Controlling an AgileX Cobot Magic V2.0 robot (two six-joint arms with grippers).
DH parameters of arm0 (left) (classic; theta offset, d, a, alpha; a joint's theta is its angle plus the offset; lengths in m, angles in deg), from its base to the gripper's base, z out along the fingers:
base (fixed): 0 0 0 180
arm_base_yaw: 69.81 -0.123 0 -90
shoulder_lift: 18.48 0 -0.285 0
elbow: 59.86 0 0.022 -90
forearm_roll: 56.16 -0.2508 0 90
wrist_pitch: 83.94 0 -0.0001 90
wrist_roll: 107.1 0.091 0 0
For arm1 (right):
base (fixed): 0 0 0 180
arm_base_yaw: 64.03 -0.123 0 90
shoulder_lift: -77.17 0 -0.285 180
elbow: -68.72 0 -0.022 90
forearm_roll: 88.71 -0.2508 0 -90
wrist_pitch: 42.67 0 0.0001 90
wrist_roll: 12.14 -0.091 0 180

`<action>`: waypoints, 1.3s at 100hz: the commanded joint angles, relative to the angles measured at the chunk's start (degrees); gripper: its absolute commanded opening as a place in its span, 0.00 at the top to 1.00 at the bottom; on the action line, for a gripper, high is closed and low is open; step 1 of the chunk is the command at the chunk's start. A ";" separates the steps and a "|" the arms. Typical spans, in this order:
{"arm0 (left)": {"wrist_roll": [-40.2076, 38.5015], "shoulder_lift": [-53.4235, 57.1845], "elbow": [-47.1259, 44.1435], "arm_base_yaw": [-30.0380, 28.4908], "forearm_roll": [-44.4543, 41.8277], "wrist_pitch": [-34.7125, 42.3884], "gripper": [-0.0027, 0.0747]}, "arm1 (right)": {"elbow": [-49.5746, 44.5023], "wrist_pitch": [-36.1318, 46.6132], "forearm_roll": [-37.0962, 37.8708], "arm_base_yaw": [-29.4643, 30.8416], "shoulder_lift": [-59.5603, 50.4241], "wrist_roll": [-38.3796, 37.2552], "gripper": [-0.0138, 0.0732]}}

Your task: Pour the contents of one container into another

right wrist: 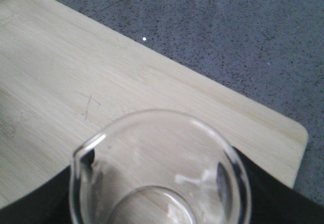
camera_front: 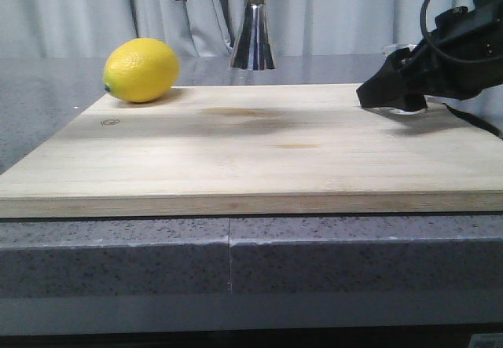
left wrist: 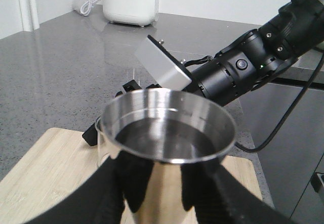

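The left end effector [left wrist: 167, 193] is gripping the steel jigger [camera_front: 253, 38], holding it aloft above the far edge of the wooden board [camera_front: 259, 152]. The right end effector [camera_front: 393, 93] is letting go of the glass beaker [right wrist: 159, 168] at the board's far right (lemon [camera_front: 141, 69] sitting far left).

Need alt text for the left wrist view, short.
The left gripper holds the steel jigger upright, its open cup holding clear liquid. Behind it the right arm reaches over a wooden board on a grey speckled counter, with a white appliance at the back.
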 commanded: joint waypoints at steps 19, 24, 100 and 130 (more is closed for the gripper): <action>-0.44 2.87 1.89 0.66 4.29 -6.05 0.73 | 1.64 1.22 -1.09 0.43 -4.87 -4.98 0.19; -0.44 2.87 1.89 0.66 4.29 -6.05 0.73 | 1.64 0.38 -0.93 0.43 -6.14 -7.32 0.19; -0.44 2.87 1.89 0.66 4.29 -6.05 0.73 | 1.00 -8.12 54.39 0.43 -28.39 -72.69 0.19; -0.44 2.87 1.89 0.66 4.29 -6.05 0.73 | -5.52 -9.93 54.39 0.43 -37.49 -74.93 0.19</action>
